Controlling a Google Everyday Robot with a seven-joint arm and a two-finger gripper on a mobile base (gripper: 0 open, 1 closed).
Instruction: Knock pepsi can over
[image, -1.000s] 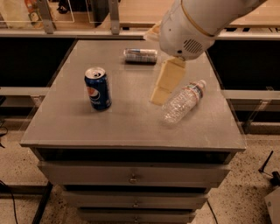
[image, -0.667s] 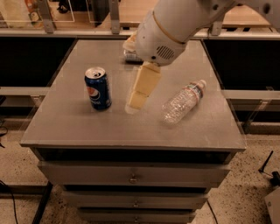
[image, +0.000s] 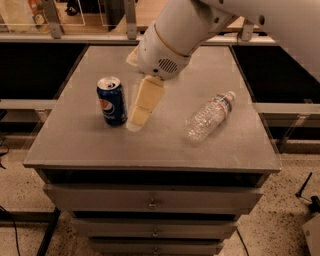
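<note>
One hand (image: 137, 118), hung low over worktop (image: 70, 145), tip down; spread or pressed together: can't tell. Pepsi can (image: 111, 101) upright just beside hand, contact unclear. Hand prob. set low for a side shove. Bottle (image: 210, 116) lies on hand's opp. side, well apart.

On the table (image: 155, 150), toward its left side, upright: the pepsi can (image: 111, 100). Just to the right of it, hanging down from the arm reaching in from the upper right: the claw (image: 136, 120), low over the tabletop, close beside the can, touching or not impossible to tell. Farther right, well apart from both, on its side with the cap toward the back right: a bottle (image: 210, 115); under the tabletop, at the front, stacked drawers (image: 152, 199).
</note>
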